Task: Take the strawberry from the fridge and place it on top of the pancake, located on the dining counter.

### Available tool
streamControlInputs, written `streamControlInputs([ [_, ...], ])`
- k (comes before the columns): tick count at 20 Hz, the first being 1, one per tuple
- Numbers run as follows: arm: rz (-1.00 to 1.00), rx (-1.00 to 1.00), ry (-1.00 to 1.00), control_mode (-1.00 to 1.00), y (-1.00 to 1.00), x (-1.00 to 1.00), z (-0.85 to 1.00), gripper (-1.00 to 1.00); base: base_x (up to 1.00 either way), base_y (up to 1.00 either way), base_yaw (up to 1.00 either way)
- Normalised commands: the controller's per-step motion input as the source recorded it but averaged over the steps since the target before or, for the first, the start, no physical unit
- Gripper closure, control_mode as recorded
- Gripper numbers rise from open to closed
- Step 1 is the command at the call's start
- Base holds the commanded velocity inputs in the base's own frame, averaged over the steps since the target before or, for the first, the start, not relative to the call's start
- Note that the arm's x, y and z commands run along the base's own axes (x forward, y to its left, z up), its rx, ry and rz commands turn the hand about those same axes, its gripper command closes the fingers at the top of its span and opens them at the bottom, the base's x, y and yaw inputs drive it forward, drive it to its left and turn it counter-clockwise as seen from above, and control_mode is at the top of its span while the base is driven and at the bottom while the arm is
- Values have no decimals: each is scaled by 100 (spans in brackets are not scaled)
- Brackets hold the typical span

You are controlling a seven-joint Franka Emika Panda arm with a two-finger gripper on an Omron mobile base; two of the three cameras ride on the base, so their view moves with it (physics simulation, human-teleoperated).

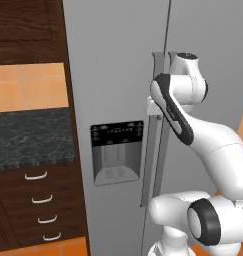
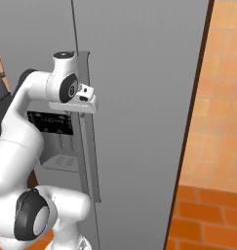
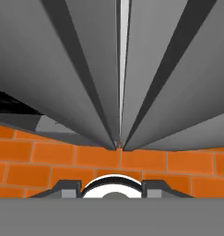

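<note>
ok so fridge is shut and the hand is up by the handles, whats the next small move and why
Probably ease the gripper onto the right door's handle and close on it. The fridge doors look shut, with just a thin seam between them, so the strawberry can't be reached yet. The hand sits at the upper-middle part of the handles; whether the fingers are already around one is hard to tell.

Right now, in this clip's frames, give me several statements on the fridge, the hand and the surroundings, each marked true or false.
1. Both doors of the fridge are shut. True.
2. The hand is at the long vertical handles near the door seam. True.
3. The strawberry sits in the hand. False: no fruit is seen; the fridge is closed.
4. The dispenser panel is on the door right of the seam. False: in the left base view it is left of the seam.
5. Drawers with pale handles stand beside the fridge. True.
</note>
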Motion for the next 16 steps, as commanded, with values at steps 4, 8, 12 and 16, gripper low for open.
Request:
streamControlInputs([
  [4, 0, 0, 0, 100, 0, 0, 0, -100, -34, 0, 0],
  [8, 0, 0, 0, 100, 0, 0, 0, -100, -72, 0, -1],
  [12, 0, 0, 0, 100, 0, 0, 0, -100, -54, -1, -3],
  [16, 0, 0, 0, 100, 0, 0, 0, -100, -41, -4, -8],
])
